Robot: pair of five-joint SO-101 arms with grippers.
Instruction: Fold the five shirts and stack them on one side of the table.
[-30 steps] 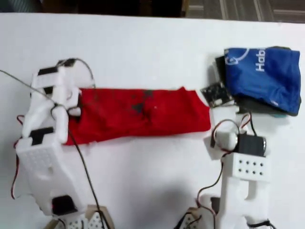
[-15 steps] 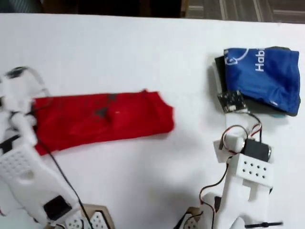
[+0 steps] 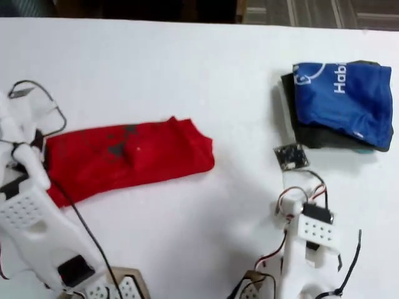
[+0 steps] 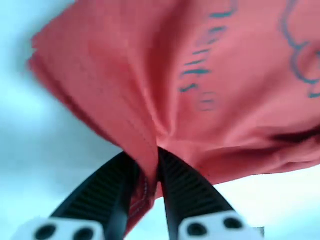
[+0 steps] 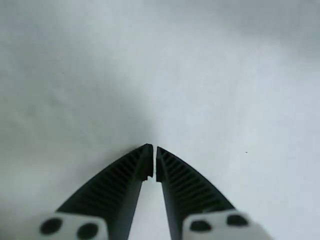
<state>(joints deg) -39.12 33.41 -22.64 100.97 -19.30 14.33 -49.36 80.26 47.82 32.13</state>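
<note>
Left wrist view puts the left gripper [image 4: 152,156] nearest, its two ribbed jaws pinched tight on a gathered fold of the red shirt [image 4: 215,70], with cloth fanning out from the pinch in deep creases over the table [image 4: 25,150]. The right gripper [image 5: 154,155] hangs above bare tabletop, jaws together with nothing between them, and its arm sits by the near edge on the right side. From the high view, the red shirt [image 3: 131,156] lies as a long, narrow, slightly slanted band across the left half of the table, one end at the left edge under the left arm and the free end reaching toward the middle, with a small raised wrinkle near its centre. Farther back, close to the right edge, a blue shirt [image 3: 343,99] lies folded on top of dark shirts [image 3: 321,136], a stack well apart from the red one. The red shirt looks light, limp and thin. It bunches wherever it is pinched, sags under its own weight and probably slides easily on the smooth top, so a single-point grip would drag it into a rope rather than carry it flat. A better hold would likely be at the two corners of a short end, through all layers, one gripper on each, so that the band can be laid over itself without the earlier folds slipping open.
</note>
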